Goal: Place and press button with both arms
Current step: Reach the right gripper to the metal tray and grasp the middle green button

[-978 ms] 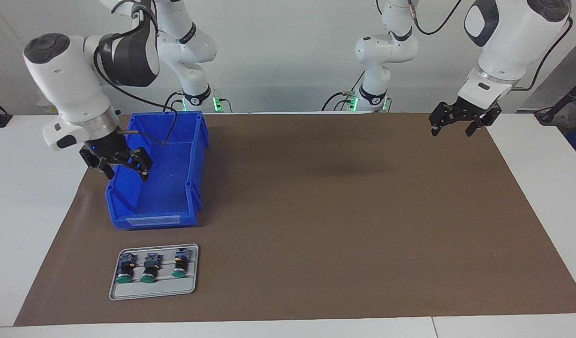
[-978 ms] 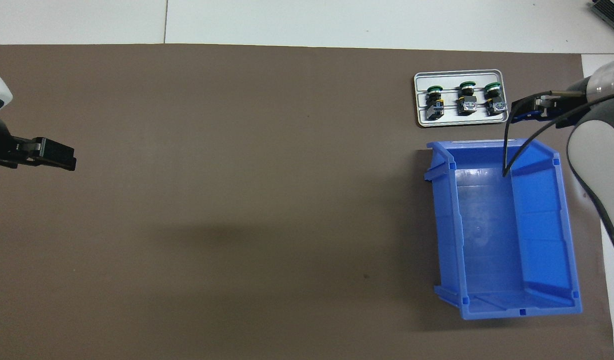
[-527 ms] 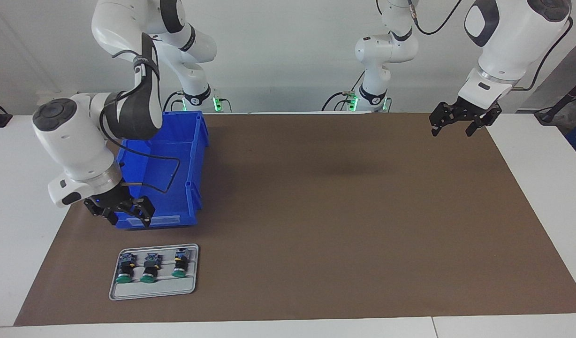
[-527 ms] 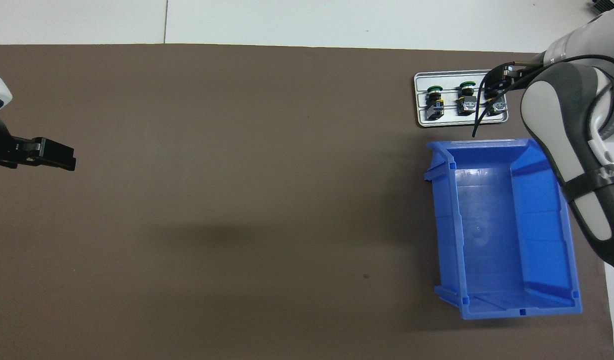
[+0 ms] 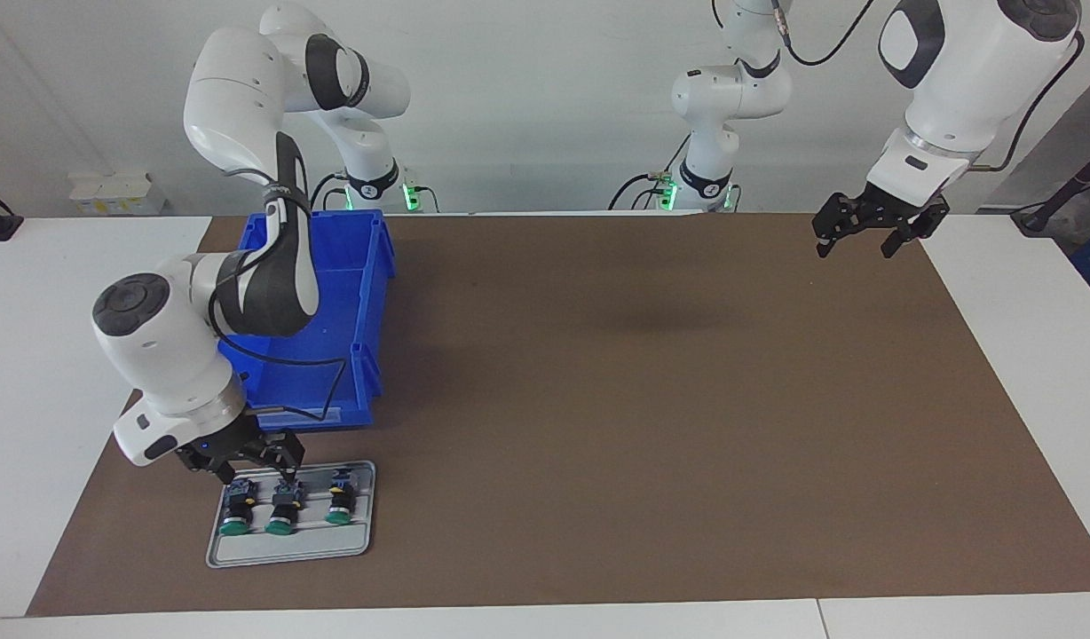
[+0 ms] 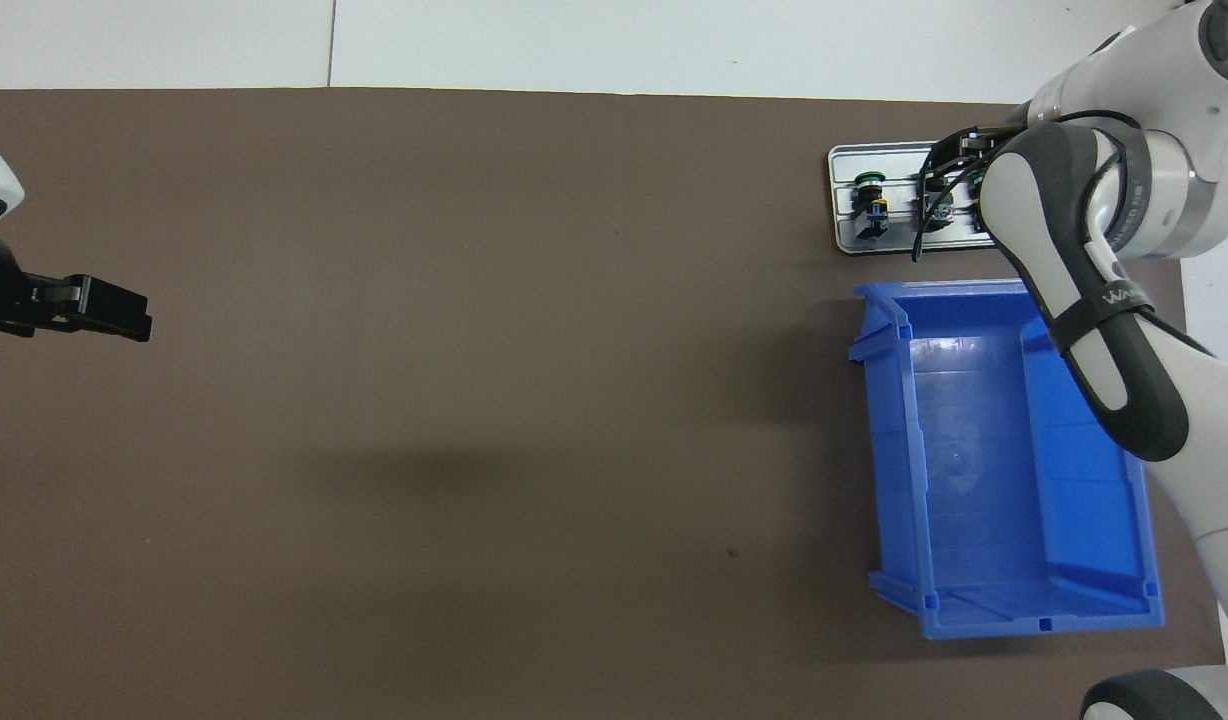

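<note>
Three green-capped buttons lie side by side on a small grey tray (image 5: 288, 548): one (image 5: 234, 513), a middle one (image 5: 283, 510) and a third (image 5: 339, 503). My right gripper (image 5: 256, 469) is open and low over the blue-grey terminal ends of the first two. In the overhead view only one button (image 6: 871, 195) shows fully on the tray (image 6: 874, 243); the right arm partly covers the others. My left gripper (image 5: 869, 232) is open and empty, waiting in the air over the mat's corner at the left arm's end; it also shows in the overhead view (image 6: 124, 312).
An empty blue bin (image 5: 332, 293) stands next to the tray, nearer to the robots, also seen from overhead (image 6: 974, 450). The right arm's cable hangs over the bin's front edge. A brown mat (image 5: 643, 399) covers the table.
My right arm has swung out from over the blue bin and come down over the tray's buttons. The left arm has not moved.
</note>
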{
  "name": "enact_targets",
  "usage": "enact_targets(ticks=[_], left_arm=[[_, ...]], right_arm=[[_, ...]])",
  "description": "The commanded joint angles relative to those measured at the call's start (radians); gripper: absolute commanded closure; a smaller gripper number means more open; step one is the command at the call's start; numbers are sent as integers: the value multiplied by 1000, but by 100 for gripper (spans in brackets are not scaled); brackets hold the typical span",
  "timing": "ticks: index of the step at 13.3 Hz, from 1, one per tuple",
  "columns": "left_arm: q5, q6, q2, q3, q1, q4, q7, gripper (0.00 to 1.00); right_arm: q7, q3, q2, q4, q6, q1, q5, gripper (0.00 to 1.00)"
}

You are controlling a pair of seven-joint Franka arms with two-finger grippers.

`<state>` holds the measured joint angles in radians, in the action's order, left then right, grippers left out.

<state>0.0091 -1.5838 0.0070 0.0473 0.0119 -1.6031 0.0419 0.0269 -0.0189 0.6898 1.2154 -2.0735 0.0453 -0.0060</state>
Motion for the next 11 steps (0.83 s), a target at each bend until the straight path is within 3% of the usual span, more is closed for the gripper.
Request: enact_targets(ticks=[1,11], left_arm=[[6,-7,-28,3,-7,-31,7,0],[6,-7,-27,3,-7,-31,7,0]], right_arm=[[50,-10,53,-42,-28,7,9,10],[65,-10,80,38,-132,13,15,19]])
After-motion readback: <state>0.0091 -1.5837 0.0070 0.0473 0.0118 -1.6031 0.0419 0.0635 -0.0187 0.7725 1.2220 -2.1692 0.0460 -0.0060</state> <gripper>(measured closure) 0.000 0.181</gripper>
